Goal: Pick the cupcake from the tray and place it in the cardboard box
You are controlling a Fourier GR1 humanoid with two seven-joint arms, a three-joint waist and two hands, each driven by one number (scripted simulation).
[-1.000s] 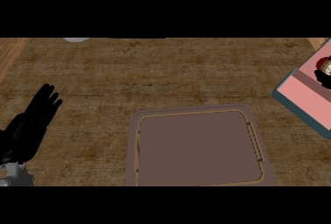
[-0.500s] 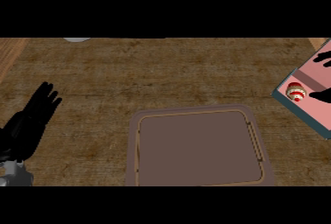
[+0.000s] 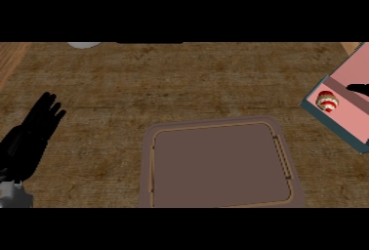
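At the far left, the robot's left hand (image 3: 32, 134) is resting near the edge of the brown counter (image 3: 180, 83), fingers straight and open, holding nothing; it seems to be parked out of the way, since the work is happening on the other side. In the near middle, the brown tray (image 3: 148, 166) is lying flat with nothing on it. At the right edge, the cardboard box (image 3: 346, 134), pink inside with dark walls, is sitting at an angle. The cupcake (image 3: 328, 101), white and red striped, is lying inside it by the left wall. Just right of it, a dark sliver of the right hand (image 3: 358, 88) is showing; whether its fingers are open cannot be told.
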